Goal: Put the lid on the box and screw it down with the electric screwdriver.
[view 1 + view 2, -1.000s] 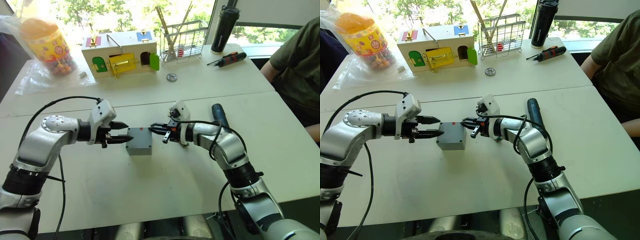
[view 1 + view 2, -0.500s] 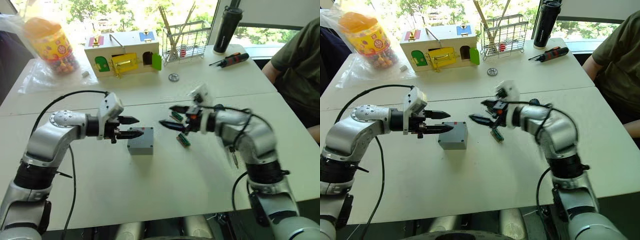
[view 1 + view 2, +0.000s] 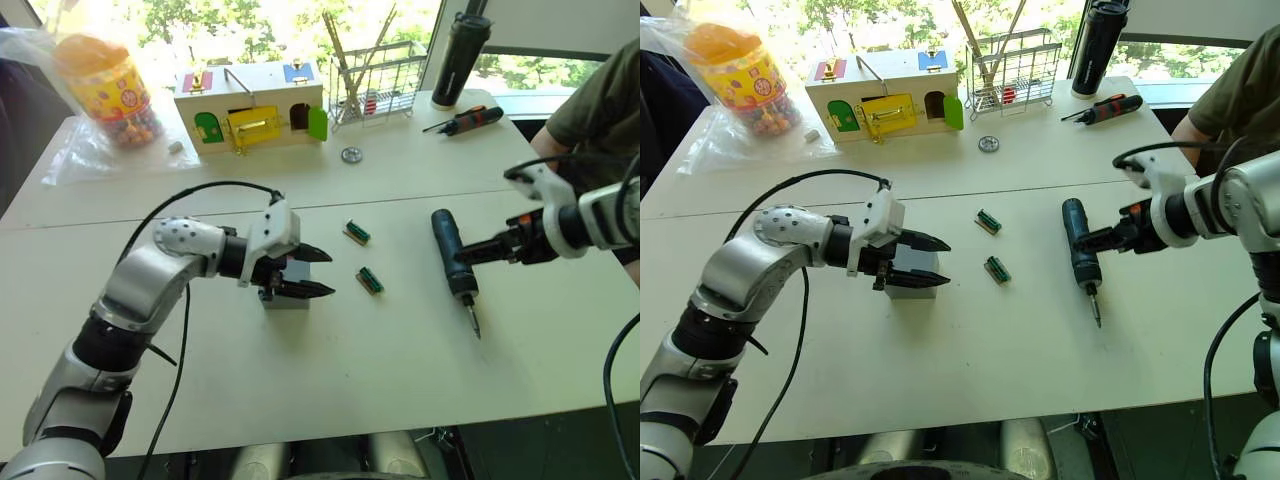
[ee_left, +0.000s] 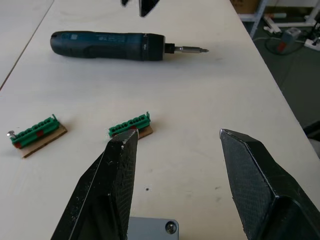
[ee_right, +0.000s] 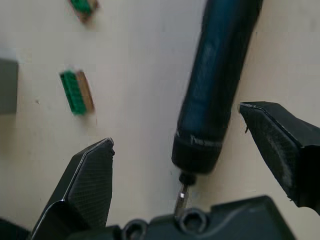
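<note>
Dark blue, the electric screwdriver (image 3: pixel 1079 255) lies on the table with its long axis running toward the robot, bit nearest, just beside the right gripper (image 3: pixel 1090 240), whose fingers spread wide, empty, while the left gripper (image 3: pixel 925 262), also spread, hovers over the box (image 3: pixel 922 281).

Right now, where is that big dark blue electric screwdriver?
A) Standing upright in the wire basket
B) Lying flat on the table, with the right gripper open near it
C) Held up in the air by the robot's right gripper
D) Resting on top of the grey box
B: the electric screwdriver lies flat on the white table, and the right gripper is beside its body with its fingers spread, not closed on it.
</note>
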`<control>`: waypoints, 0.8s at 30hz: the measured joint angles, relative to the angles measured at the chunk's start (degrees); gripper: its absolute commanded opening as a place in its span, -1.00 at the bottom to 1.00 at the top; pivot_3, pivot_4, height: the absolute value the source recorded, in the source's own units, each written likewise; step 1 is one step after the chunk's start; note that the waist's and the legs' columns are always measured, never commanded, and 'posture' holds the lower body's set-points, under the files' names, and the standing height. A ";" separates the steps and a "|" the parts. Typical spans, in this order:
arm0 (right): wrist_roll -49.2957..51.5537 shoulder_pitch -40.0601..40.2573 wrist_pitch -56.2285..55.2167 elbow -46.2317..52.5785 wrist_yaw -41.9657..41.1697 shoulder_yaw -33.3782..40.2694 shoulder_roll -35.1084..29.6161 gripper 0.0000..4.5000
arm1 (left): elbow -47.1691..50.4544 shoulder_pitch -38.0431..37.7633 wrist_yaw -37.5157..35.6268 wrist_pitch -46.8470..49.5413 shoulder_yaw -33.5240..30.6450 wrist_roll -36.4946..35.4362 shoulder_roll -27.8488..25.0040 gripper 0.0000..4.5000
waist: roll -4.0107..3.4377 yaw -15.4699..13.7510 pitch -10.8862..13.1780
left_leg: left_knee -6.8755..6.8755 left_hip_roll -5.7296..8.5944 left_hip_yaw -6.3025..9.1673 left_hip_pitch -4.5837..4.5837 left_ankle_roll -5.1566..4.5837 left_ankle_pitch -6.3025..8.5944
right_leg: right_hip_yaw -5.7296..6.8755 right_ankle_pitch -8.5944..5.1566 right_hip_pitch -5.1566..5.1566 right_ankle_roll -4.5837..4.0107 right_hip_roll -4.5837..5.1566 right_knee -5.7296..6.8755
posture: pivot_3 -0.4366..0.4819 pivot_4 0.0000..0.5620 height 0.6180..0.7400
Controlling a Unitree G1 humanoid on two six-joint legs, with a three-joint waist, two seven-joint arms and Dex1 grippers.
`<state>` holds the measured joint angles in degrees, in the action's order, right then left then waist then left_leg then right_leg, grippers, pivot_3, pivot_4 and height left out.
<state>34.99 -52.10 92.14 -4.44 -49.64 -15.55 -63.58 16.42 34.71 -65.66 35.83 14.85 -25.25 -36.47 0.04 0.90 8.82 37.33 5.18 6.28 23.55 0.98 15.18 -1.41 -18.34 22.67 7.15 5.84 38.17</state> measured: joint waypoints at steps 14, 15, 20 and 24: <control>-6.95 -10.49 -3.62 -19.19 -6.66 -22.10 7.83 0.99 | 5.58 -7.03 8.26 1.41 -0.42 0.42 3.03 0.19 | 0.00 -0.30 0.00 | 0.06 0.02 0.05 0.04 0.00 0.00 | 0.02 0.00 0.05 0.01 0.00 0.02 | -0.05 -0.47 1.00; -7.94 -11.15 -4.38 -19.68 -7.51 -23.33 8.29 0.99 | 5.81 -7.33 8.67 1.46 -0.43 0.43 3.07 0.19 | 0.00 -0.22 0.00 | 0.05 0.02 0.05 0.04 0.00 0.00 | 0.02 0.00 0.05 0.01 0.00 0.02 | -0.05 -0.47 1.00; -13.39 -12.96 -9.58 -20.72 -12.42 -30.10 10.27 0.99 | 6.60 -8.31 11.21 1.48 -0.43 0.59 3.45 0.19 | 0.47 0.05 -0.28 | 0.04 -0.04 0.13 -0.14 0.01 0.01 | 0.06 0.00 -0.12 0.01 -0.06 0.02 | -0.05 -0.47 1.00; -18.90 -12.65 -15.15 -23.57 -15.10 -33.50 12.62 0.50 | 7.20 -9.35 13.18 1.56 -0.37 0.85 4.15 0.19 | 1.48 0.01 -0.90 | 0.08 -0.05 0.24 -0.30 0.02 0.02 | 0.12 0.00 -0.34 0.00 -0.08 -0.07 | -0.05 -0.47 1.00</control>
<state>16.09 -64.75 76.99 -28.01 -64.74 -49.05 -50.96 23.62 25.36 -52.48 37.39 14.49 -24.40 -32.32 1.51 0.91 7.92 37.42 5.12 6.52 23.25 1.00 15.20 -1.29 -18.33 22.34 7.15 5.76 38.11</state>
